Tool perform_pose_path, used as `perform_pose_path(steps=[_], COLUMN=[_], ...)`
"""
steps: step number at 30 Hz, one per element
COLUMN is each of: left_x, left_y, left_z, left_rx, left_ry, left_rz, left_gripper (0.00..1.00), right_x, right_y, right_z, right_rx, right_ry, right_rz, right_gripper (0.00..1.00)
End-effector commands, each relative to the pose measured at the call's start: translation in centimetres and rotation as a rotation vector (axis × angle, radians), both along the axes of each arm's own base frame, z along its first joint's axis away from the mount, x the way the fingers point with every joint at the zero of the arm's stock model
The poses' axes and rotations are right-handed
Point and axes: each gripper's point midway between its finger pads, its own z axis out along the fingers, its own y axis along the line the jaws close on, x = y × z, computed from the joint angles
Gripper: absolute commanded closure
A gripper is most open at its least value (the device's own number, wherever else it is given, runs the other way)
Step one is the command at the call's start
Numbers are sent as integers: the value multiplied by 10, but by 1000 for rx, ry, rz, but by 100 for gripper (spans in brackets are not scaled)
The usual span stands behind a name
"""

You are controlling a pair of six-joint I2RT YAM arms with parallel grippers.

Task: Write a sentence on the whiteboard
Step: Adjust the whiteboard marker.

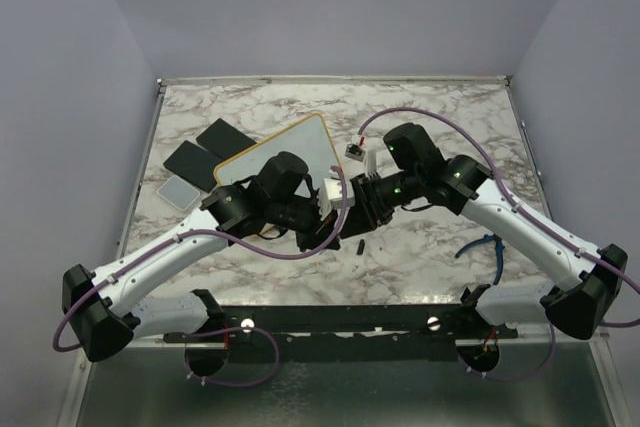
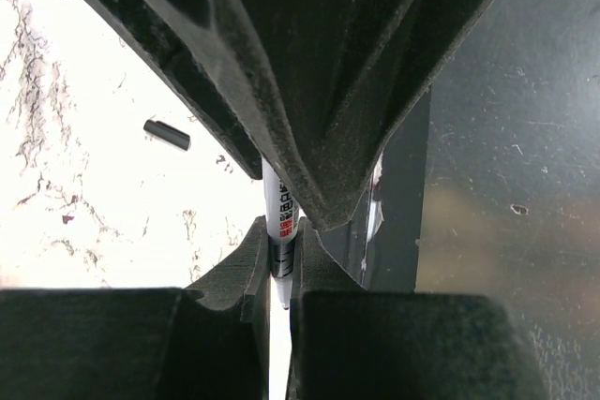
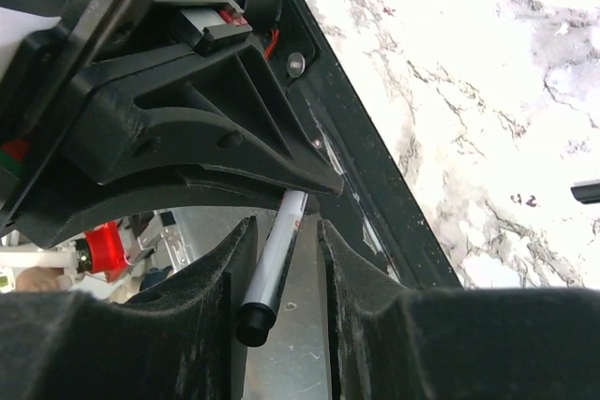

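The whiteboard (image 1: 300,142), white with a thin yellow frame, lies tilted at mid-table behind both wrists. The sentence is out of view. My left gripper (image 2: 279,241) is shut on a white marker (image 2: 280,208), its bare tip pointing back between the fingers. From the right, my right gripper (image 3: 286,236) stands open around the marker's black rear end (image 3: 255,320). The barrel rests against one finger, with a gap to the other. In the top view both grippers, left (image 1: 328,193) and right (image 1: 352,193), meet nose to nose just in front of the board.
A small black cap (image 1: 359,245) lies on the marble near the front edge. Two flat black blocks (image 1: 205,150) and a grey pad (image 1: 178,192) sit left of the board. A small red-and-white item (image 1: 354,150) lies to the board's right, and a blue tool (image 1: 478,245) under the right arm.
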Motion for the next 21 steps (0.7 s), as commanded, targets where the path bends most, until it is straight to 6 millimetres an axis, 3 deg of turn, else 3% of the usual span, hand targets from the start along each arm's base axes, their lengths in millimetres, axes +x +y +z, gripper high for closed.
perform_pose_path(steps=[1,15,21], left_x=[4,0,1], left_y=[-4,-3,-3], left_z=[10,9,9], left_rx=[-10,-5,-2], left_ry=[-34,-28,-28], left_rz=[-1,-11,-8], left_gripper=[100,100,100], right_x=[-6,1,0], right_y=[-3,3,2], right_z=[2,10,8], right_rx=[21,57,54], right_ry=[-9,-42,-39], right_rz=[20,1,3], right_gripper=[67,67,75])
